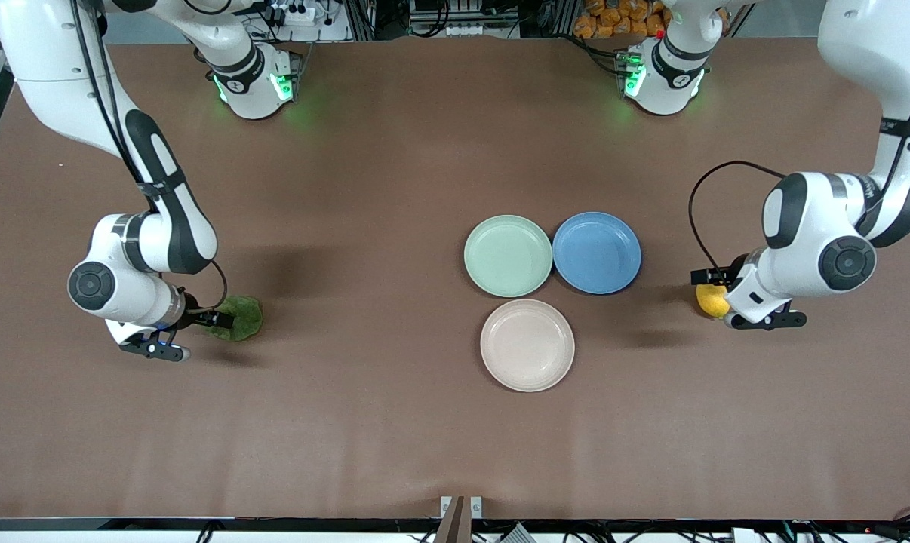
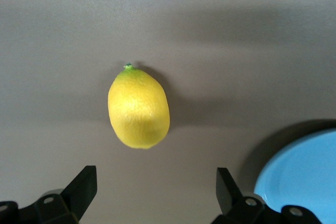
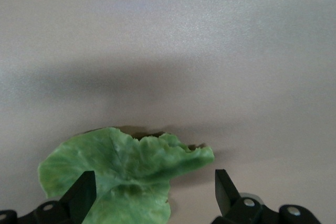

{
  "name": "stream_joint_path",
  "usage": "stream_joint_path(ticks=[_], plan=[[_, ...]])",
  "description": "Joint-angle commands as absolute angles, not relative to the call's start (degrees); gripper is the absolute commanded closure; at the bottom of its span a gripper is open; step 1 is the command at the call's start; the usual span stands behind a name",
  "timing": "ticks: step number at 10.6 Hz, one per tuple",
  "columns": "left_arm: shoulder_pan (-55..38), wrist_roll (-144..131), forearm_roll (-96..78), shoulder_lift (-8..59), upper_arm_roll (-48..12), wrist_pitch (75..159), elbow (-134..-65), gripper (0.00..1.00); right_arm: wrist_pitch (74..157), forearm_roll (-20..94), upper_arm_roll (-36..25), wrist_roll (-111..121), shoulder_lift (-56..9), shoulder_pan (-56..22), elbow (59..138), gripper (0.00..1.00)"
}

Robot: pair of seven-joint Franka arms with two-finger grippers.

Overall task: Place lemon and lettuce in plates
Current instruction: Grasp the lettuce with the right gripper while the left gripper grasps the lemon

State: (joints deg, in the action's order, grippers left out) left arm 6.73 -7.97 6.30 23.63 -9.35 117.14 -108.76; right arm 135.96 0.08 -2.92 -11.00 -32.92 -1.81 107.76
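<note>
Brown table surface [image 1: 395,226], matte, fills nearly the whole front view; faint creases near the camera-side edge. Soft shadows lie on it toward each end. Green light glows on the surface at two spots along the farthest edge. Past that edge: cables and a power strip [image 1: 296,13], and a heap of orange items [image 1: 613,19]. A small bracket [image 1: 460,513] sits at the nearest edge, mid-table.

Lemon [image 1: 711,300] and lettuce [image 1: 240,317] lie on the table — mint plate [image 1: 508,256], beige plate [image 1: 527,345] both empty.
</note>
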Motion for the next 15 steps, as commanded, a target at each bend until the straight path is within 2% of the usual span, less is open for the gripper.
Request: stream_joint_path(ticks=[1, 5, 6, 7, 9, 10, 11, 12, 15], plan=[[7.91, -7.21, 8.87, 26.71, -9.58, 119.61, -107.75, 0.0, 137.63, 0.7, -2.46, -11.6, -33.92, -1.49, 107.67, 0.19], [8.26, -7.29, 10.72, 30.93, -9.49, 122.87, -106.7, 0.0, 140.44, 0.7, -2.46, -11.6, -35.33, -1.41, 107.67, 0.66], [8.26, -7.56, 10.72, 31.46, -9.49, 122.96, -106.61, 0.0, 140.19, 0.7, -2.46, -11.6, -35.25, -1.58, 107.58, 0.91], [8.35, -7.91, 10.72, 32.33, -9.49, 122.96, -106.61, 0.0, 139.49, 0.7, -2.46, -11.69, -34.81, -1.67, 107.4, 1.0], [8.35, -7.65, 10.81, 33.13, -9.49, 123.05, -106.09, 0.0, 136.6, 0.79, -2.37, -11.6, -32.8, -1.93, 106.44, 1.0], [8.44, -7.56, 10.81, 33.57, -9.49, 123.22, -104.95, 0.31, 132.58, 0.79, -2.29, -11.78, -31.39, -2.11, 104.87, 1.0], [8.52, -7.47, 10.81, 33.84, -9.49, 123.22, -104.94, 0.93, 127.67, 0.79, -2.11, -11.86, -30.16, -2.2, 102.85, 1.0], [8.79, -7.47, 10.81, 33.92, -9.49, 123.22, -104.85, 1.0, 123.44, 0.79, -1.94, -11.87, -29.1, -2.55, 100.66, 1.0], [8.0, -8.52, 10.72, 33.23, -9.58, 123.13, -101.79, 1.0, 116.21, 0.79, 0.08, -14.31, -25.24, -3.51, 97.48, 1.0]])
